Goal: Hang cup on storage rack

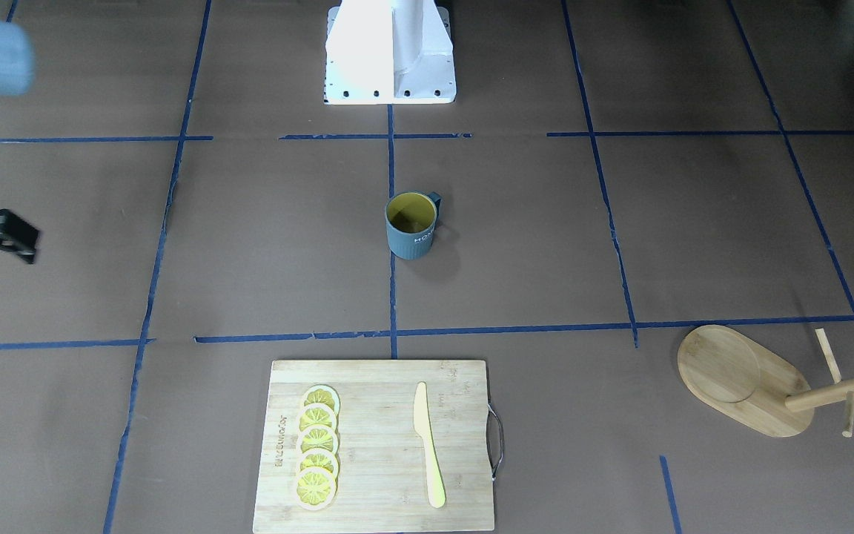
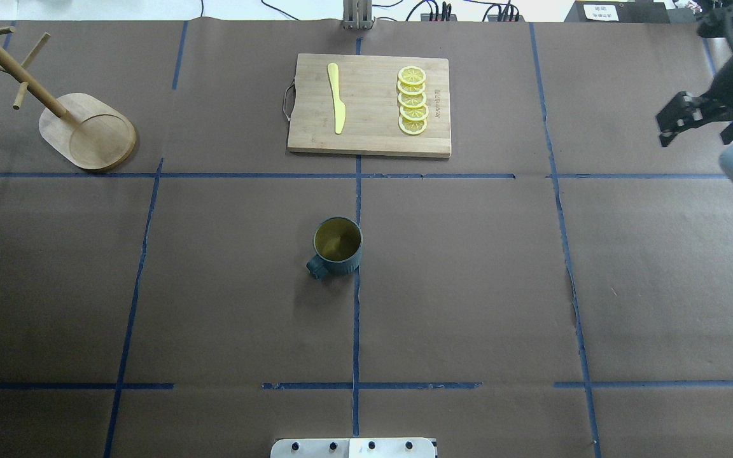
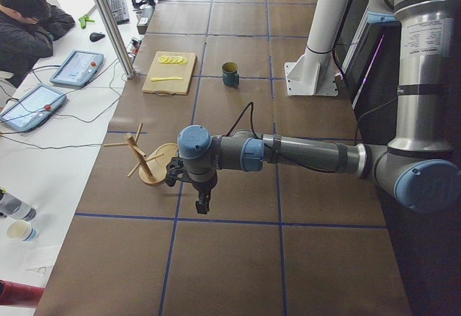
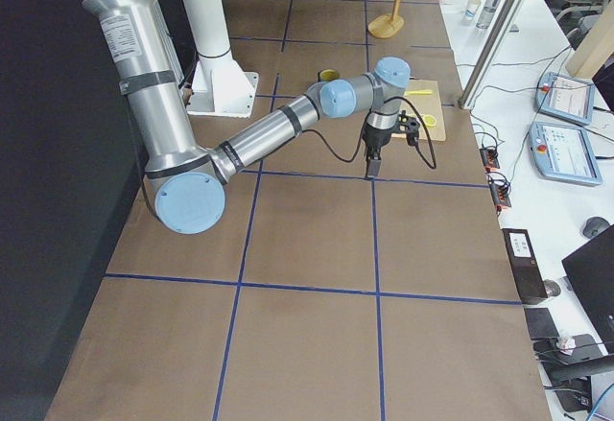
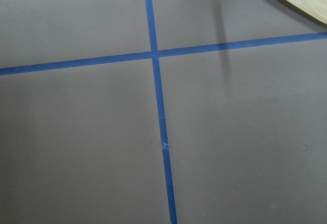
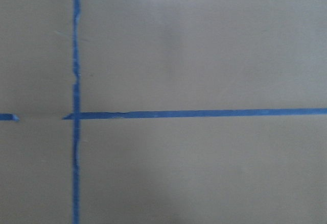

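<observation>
Matt brown paper table cover (image 2: 468, 286) with blue tape lines (image 2: 355, 331); ribbed, matt teal-grey mug (image 2: 341, 264); smooth pale bamboo mug rack (image 2: 96, 137) and rectangular bamboo cutting board (image 2: 373, 121).

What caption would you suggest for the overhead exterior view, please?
Upright cup mid-table; storage rack at far-left corner; cutting board with lemon slices and knife.
</observation>
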